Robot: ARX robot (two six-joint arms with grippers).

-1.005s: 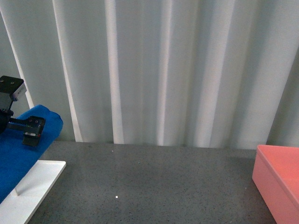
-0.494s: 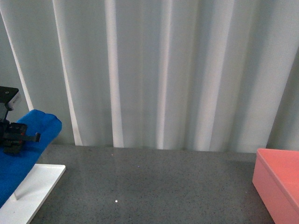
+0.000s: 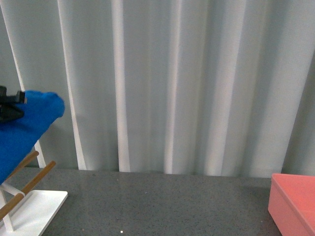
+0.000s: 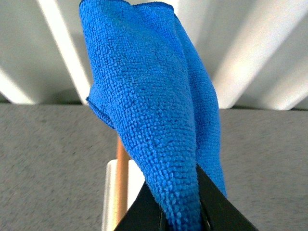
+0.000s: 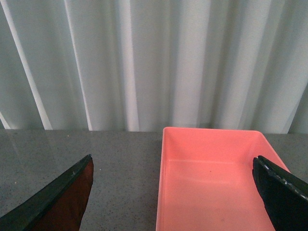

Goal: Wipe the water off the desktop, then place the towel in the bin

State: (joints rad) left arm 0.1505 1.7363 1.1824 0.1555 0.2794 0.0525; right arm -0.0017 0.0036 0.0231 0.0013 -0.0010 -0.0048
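Firstly, at nine o'clock the left gripper pinches a fold of the towel, whose tail hangs by the rack rods. The desktop spans six o'clock. At four o'clock sits the bin, faced by the right gripper, jaws wide apart. Risk: the tail may snag a rod, tipping the rack, or slip the pinch.

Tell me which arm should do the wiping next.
Left. The left gripper is shut on the towel, held above the rack; the right gripper is open, empty, facing the bin.
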